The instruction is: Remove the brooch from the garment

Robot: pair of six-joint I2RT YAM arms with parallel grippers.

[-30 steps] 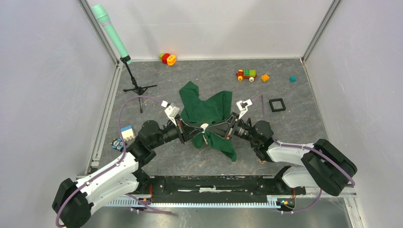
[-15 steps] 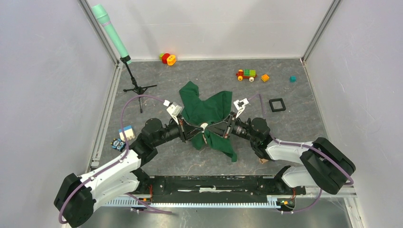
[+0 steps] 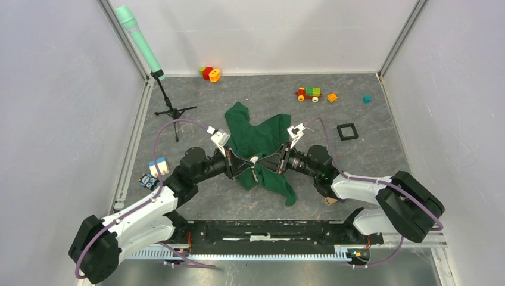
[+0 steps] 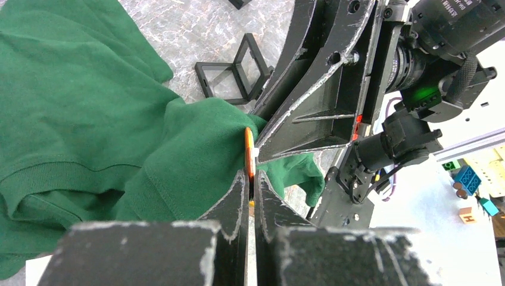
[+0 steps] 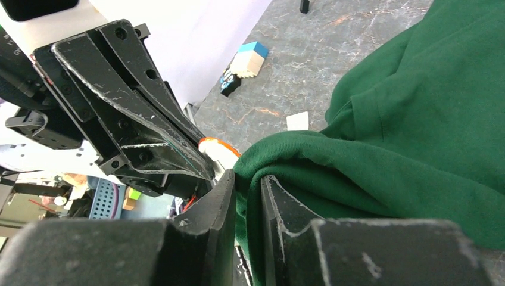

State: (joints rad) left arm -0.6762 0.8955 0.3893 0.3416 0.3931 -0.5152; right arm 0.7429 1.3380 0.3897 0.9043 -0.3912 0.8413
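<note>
The green garment (image 3: 262,137) lies bunched in the middle of the table. The brooch (image 3: 253,159) is a tiny white disc with an orange rim, at a raised fold where both grippers meet. My left gripper (image 3: 247,162) is shut on the brooch (image 4: 249,154), seen edge-on between its fingertips (image 4: 243,182). My right gripper (image 3: 262,162) faces it and is shut on a fold of the garment (image 5: 417,119) just behind the brooch (image 5: 219,152). The right gripper (image 5: 247,179) has cloth filling its gap. The brooch still lies against the cloth (image 4: 196,137).
A microphone stand (image 3: 170,110) is at the back left and a blue-and-white block (image 3: 158,166) lies beside the left arm. A black square frame (image 3: 347,131) lies right of the garment. A toy train (image 3: 309,93), small blocks (image 3: 332,97) and red-orange toys (image 3: 210,73) line the back.
The right wrist has edged left toward the left gripper, and the garment's lower hem has shifted slightly. Both grippers stay shut at the same fold.
</note>
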